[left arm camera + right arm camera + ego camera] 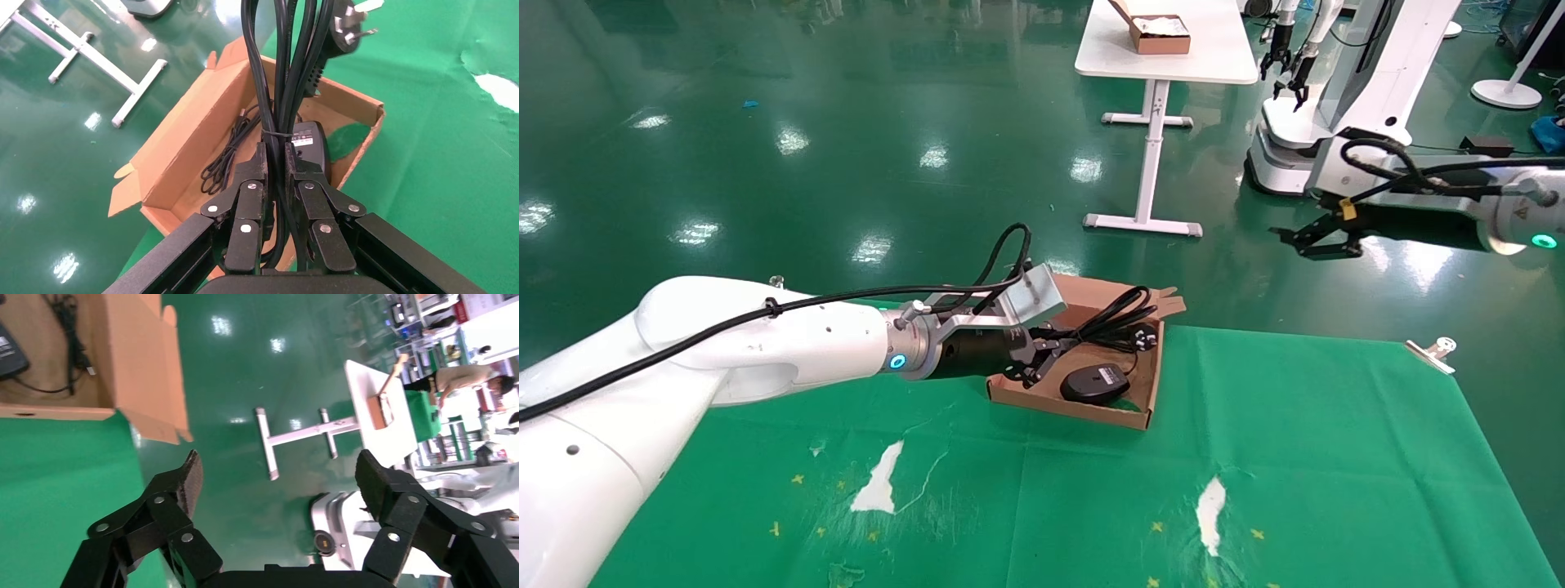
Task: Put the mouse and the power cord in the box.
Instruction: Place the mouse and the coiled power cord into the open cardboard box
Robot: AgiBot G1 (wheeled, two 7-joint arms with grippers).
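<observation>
Left gripper [1035, 358] clamped on the power cord [1109, 321], bundle running toward 2 o'clock over the box [1065, 406], mouse [1095, 382] below; right gripper [1310, 240] wide open, idle.

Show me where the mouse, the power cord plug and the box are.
mouse [1094, 382]: head view, top of its black shell.
power cord [343, 23]: left wrist view, on the pronged plug.
box [1069, 407]: head view, near cardboard wall.

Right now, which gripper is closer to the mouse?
Left. The left gripper sits at the box's edge beside the mouse, holding the power cord; the right gripper hangs open off beyond the table.
</observation>
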